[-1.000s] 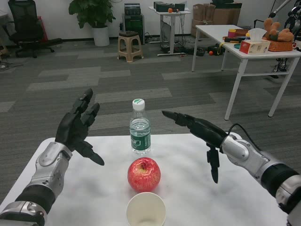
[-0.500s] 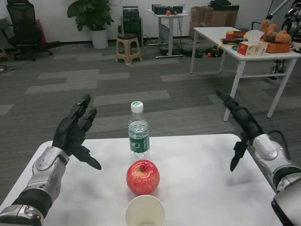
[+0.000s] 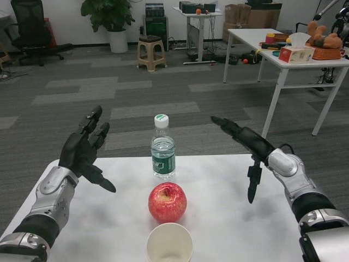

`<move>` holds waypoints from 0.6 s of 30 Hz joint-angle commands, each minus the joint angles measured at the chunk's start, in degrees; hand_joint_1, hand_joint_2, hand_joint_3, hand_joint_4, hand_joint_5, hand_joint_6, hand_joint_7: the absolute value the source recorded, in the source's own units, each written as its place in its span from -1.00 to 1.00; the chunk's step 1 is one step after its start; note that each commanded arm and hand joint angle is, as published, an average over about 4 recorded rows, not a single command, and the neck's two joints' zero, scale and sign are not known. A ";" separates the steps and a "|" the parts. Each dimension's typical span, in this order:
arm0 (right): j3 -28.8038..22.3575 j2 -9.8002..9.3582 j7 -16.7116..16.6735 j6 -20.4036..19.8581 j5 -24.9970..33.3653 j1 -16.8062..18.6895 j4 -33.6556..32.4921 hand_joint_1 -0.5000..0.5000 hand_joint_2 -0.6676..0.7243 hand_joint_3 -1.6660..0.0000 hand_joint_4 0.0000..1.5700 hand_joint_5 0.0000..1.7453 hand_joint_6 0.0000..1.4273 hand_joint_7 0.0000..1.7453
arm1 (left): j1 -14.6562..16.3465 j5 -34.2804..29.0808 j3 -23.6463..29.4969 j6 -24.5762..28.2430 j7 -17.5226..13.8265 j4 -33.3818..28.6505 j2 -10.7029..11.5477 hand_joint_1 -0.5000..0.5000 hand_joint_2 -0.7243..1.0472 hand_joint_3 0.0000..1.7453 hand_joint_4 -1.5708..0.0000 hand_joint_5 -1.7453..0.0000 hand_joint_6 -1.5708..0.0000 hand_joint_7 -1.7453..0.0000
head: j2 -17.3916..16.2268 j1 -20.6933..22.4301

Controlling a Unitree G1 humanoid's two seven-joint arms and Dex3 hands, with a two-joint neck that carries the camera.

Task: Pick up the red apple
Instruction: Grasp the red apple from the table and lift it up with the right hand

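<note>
Apple on table | bottle behind, cup before | both hands spread, empty

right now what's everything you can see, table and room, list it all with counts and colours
round red apple: 1, red, middle of the near table, touched by neither hand
clear plastic water bottle: 1, white cap, green label, upright behind the apple
white paper cup: 1, upright, open, at the near edge in front of the apple
white table: 1, bears all three
beige plastic stool: 1, far floor
potted green plant: 1, white pot, by the back wall
black office chair: 1, far left
second white table: 1, right, with a tissue box and clutter
left hand: black, fingers apart, raised left of the bottle
right hand: black, fingers apart, raised right of the bottle
</note>
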 commanded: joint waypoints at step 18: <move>20.97 -6.02 9.93 -21.22 -3.66 -4.83 -7.66 -0.92 -0.05 0.98 -0.96 -1.00 -1.00 -1.00 | -1.25 0.13 -0.32 -0.49 0.05 0.64 -0.58 -0.98 -0.70 -1.00 1.00 0.88 1.00 0.84 | -1.88 -0.93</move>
